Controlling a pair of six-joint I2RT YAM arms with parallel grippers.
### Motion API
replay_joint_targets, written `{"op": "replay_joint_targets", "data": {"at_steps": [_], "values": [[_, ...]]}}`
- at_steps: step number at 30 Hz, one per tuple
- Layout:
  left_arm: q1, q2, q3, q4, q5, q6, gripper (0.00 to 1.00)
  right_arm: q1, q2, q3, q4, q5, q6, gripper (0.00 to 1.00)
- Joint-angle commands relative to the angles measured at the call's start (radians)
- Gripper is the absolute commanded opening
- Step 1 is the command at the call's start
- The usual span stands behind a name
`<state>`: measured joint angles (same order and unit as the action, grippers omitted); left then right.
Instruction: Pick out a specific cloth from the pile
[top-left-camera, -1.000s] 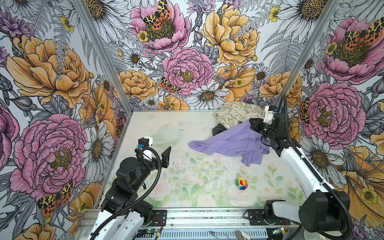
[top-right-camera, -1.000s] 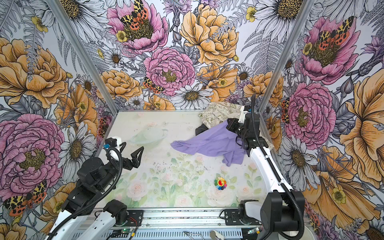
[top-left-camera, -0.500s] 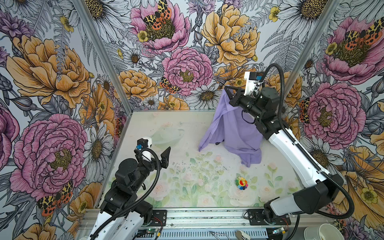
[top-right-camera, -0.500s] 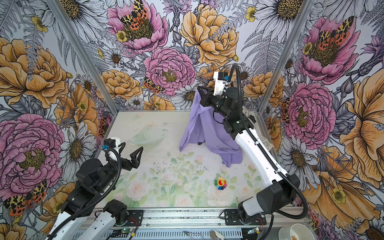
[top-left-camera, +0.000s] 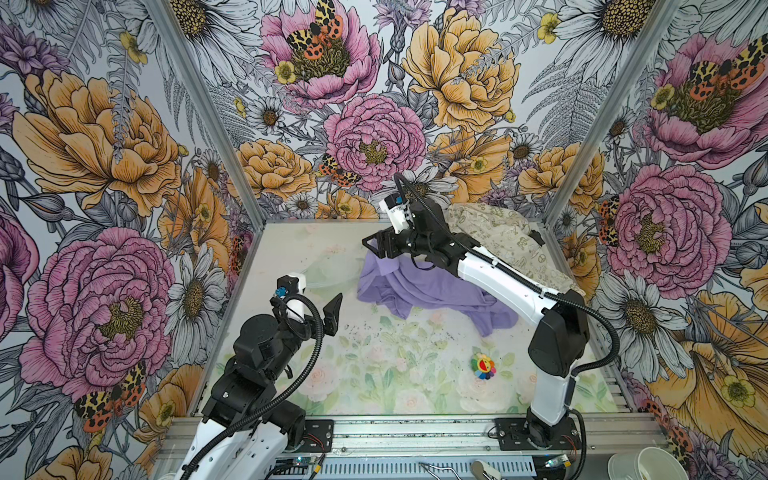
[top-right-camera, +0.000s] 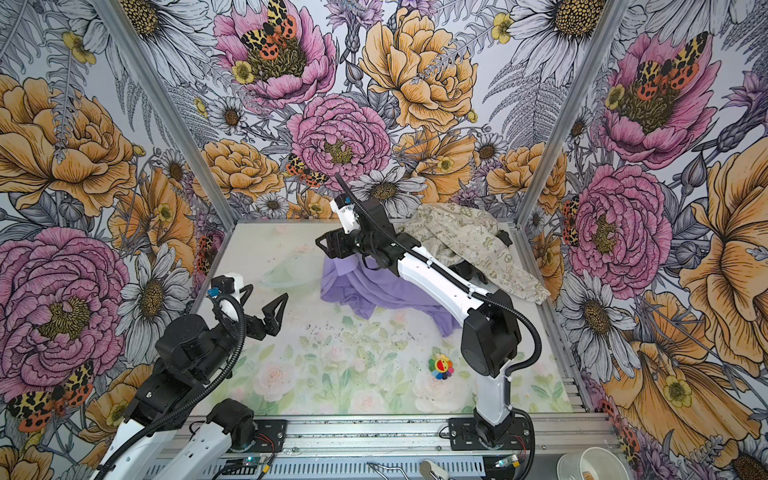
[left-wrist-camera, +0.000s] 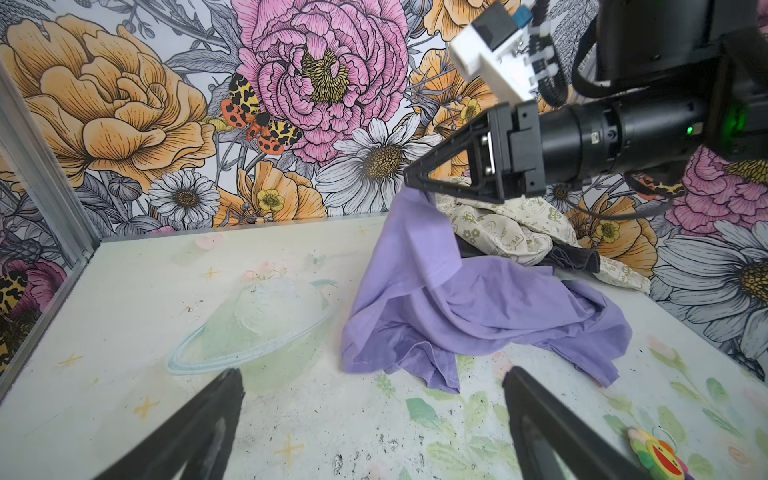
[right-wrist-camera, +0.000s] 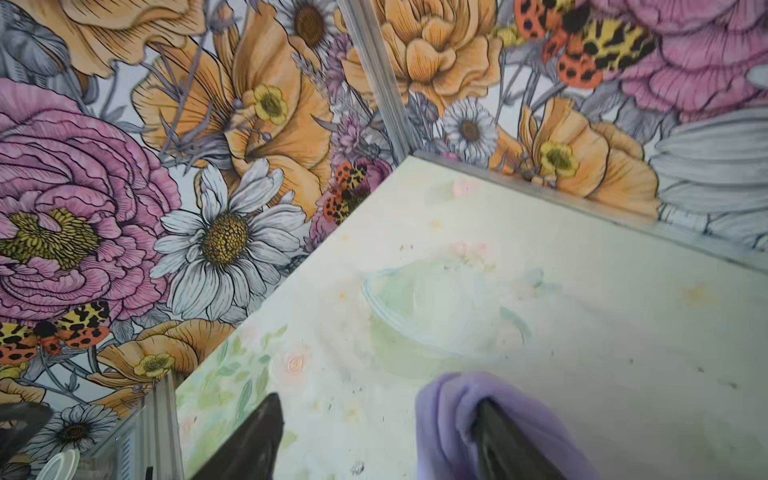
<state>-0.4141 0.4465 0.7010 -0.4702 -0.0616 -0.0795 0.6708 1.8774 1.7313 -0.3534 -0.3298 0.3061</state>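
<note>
Now that the right jaws, shut on the lifted cloth (top-left-camera: 432, 291) a moment ago, are parted wide, the cloth is left slumped on the table (top-left-camera: 374, 374) just left of the pile (top-left-camera: 498, 237), one fold snagged on a jaw, so separation is judged nearly done; left jaws wide, empty.

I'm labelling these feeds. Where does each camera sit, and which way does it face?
Top views: high above the table's front edge, looking down toward the back wall; both arms show, left gripper and right gripper.
Left wrist: behind the left gripper, facing the lavender cloth and cream printed cloth; own fingers show.
Right wrist: behind the right gripper, facing the table's back-left corner; own fingers show.
Both wrist views share the lavender cloth.
</note>
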Motion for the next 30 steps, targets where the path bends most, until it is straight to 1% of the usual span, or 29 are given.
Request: {"op": "replay_joint_targets", "data": {"at_steps": [1,3,4,9,14,20,25,30], "values": [[0.0,0.013,-0.011,0.022,0.027,-0.023,0.99,-0.014,-0.117,-0.057,-0.075,0.176,-0.129,0.88],[-0.005,0.018,-0.013,0.024,0.036,-0.028,0.99,-0.027,-0.18,-0.126,-0.082,0.263,-0.169,0.9],[-0.011,0.02,-0.015,0.023,0.036,-0.03,0.99,-0.038,-0.21,-0.156,-0.082,0.282,-0.175,0.9],[-0.06,0.029,-0.018,0.028,0.028,-0.031,0.99,-0.138,-0.353,-0.312,-0.083,0.328,-0.165,0.9],[-0.077,0.042,-0.016,0.03,0.034,-0.032,0.99,-0.269,-0.484,-0.504,-0.079,0.374,-0.076,0.9],[-0.068,0.017,-0.017,0.03,0.036,-0.038,0.99,-0.427,-0.568,-0.694,-0.072,0.355,0.092,0.91],[-0.064,-0.006,-0.021,0.031,0.033,-0.039,0.99,-0.533,-0.594,-0.808,-0.047,0.307,0.171,0.91],[-0.056,-0.012,-0.021,0.03,0.038,-0.042,0.99,-0.603,-0.613,-0.903,-0.02,0.316,0.225,0.86]]}}
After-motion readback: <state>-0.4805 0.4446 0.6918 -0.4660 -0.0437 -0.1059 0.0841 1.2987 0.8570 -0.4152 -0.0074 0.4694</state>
